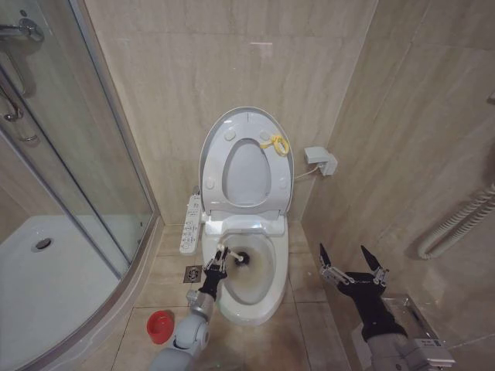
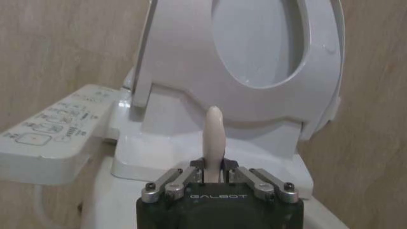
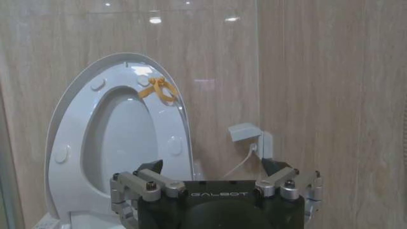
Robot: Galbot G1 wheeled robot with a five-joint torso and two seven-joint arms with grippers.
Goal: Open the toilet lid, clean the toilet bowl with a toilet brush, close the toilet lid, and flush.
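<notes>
Lid (image 1: 249, 158) is standing raised at head-view centre; below it my left gripper (image 1: 216, 264) is clamping the toilet brush (image 1: 236, 256) inside the toilet bowl (image 1: 263, 297). At lower right, my right gripper (image 1: 353, 257) is hanging spread, idle. Left wrist: brush handle (image 2: 213, 140) is rising between closed fingers. Right wrist: lid (image 3: 111, 138) is filling the left half.

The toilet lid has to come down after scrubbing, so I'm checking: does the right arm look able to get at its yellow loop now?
Probably yes: the right gripper hangs open beside the toilet bowl, and nothing stands between it and the raised toilet lid.
</notes>
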